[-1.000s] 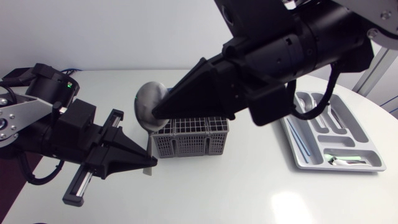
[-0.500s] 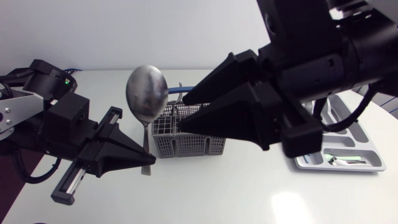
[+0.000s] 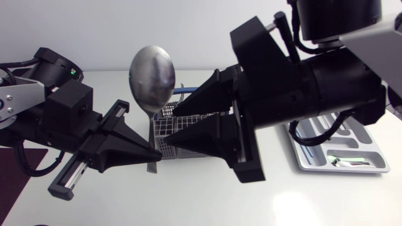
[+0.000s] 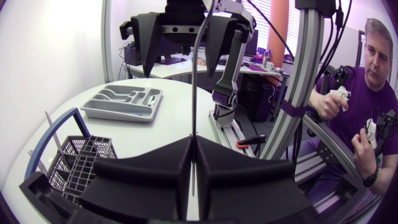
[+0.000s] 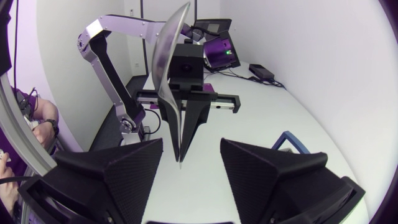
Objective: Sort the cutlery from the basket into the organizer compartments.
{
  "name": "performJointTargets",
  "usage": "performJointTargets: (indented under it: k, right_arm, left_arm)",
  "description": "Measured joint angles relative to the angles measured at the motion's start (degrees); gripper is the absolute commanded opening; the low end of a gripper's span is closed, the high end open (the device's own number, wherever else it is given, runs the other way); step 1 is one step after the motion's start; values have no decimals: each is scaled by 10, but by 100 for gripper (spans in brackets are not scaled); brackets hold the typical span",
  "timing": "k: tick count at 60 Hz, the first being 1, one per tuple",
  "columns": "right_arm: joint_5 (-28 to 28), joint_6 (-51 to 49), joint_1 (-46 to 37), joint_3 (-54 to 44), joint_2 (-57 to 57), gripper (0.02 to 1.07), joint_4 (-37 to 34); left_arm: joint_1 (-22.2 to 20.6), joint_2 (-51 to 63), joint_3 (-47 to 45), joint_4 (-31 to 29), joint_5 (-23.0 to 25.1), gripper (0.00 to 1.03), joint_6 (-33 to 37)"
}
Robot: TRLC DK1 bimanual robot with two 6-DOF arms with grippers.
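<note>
You: no readable text, label, brand, number or sign in any view.
</note>
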Motion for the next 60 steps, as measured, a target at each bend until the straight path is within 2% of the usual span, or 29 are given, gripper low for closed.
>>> performJointTargets:
  k: [7, 18, 23, 26, 37, 41, 60]
  right_arm:
    - [15, 2, 14, -3, 10, 48, 13]
    - [31, 10, 33, -3, 19, 46, 33]
    - [35, 11, 38, -3, 23, 38, 37]
    - [37, 13, 40, -3, 24, 37, 40]
    - [40, 15, 41, -3, 26, 18, 45]
    - [40, 15, 41, -3, 28, 8, 45]
    - [37, 17, 44, -3, 35, 8, 45]
  left_arm:
    - [0, 0, 0, 0, 0, 3, 0]
    - [0, 1, 0, 0, 0, 3, 0]
    - [0, 7, 0, 2, 0, 3, 0]
    - [0, 10, 0, 5, 0, 3, 0]
    - [1, 12, 0, 7, 0, 3, 0]
    - [1, 12, 0, 7, 0, 3, 0]
    - [2, 14, 0, 22, -5, 3, -2]
